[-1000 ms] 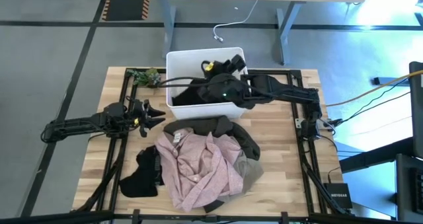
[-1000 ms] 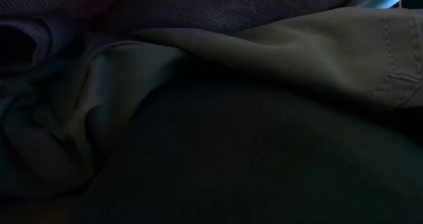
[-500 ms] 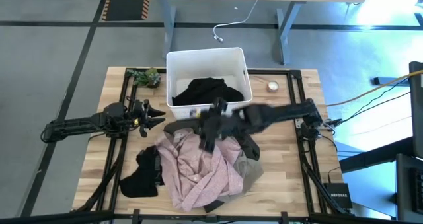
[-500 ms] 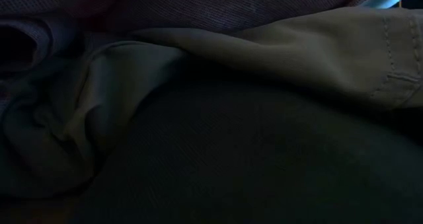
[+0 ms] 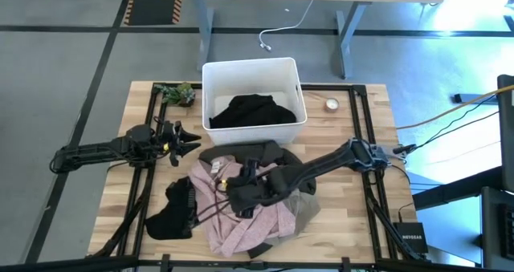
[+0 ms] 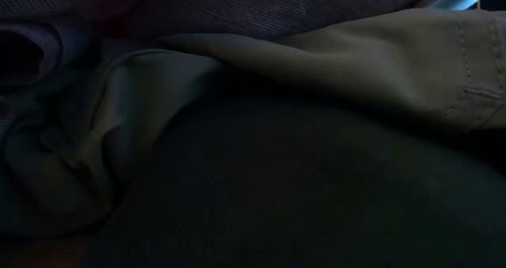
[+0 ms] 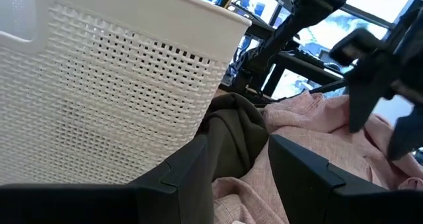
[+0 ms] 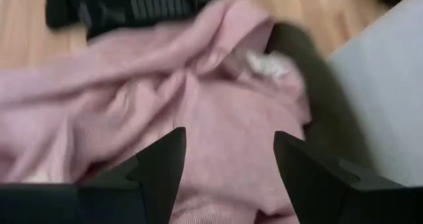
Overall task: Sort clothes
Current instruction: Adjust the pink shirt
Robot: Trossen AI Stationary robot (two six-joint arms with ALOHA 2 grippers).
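A dusty pink garment (image 5: 241,212) lies crumpled on the table's middle, on top of an olive-brown one (image 5: 283,156) and a grey-khaki one (image 5: 303,204). A black garment (image 5: 170,209) lies to its left. Another black garment (image 5: 250,110) lies inside the white bin (image 5: 210,78). My right gripper (image 5: 241,188) hangs open just over the pink garment (image 8: 198,98), near its white tag (image 8: 268,64). My left gripper (image 5: 189,140) waits open at the table's left, pointing at the bin (image 7: 112,85) and the olive-brown cloth (image 7: 234,131).
A small green thing (image 5: 178,93) lies at the far left and a small round thing (image 5: 331,105) right of the bin. Black frame rails (image 5: 363,119) run along the table's sides. Khaki (image 6: 356,54) and dark cloth (image 6: 300,189) fill the low view.
My right gripper has swung from over the white bin toward the table's near edge and left, and down over the pink garment. The black garment stays lying in the bin.
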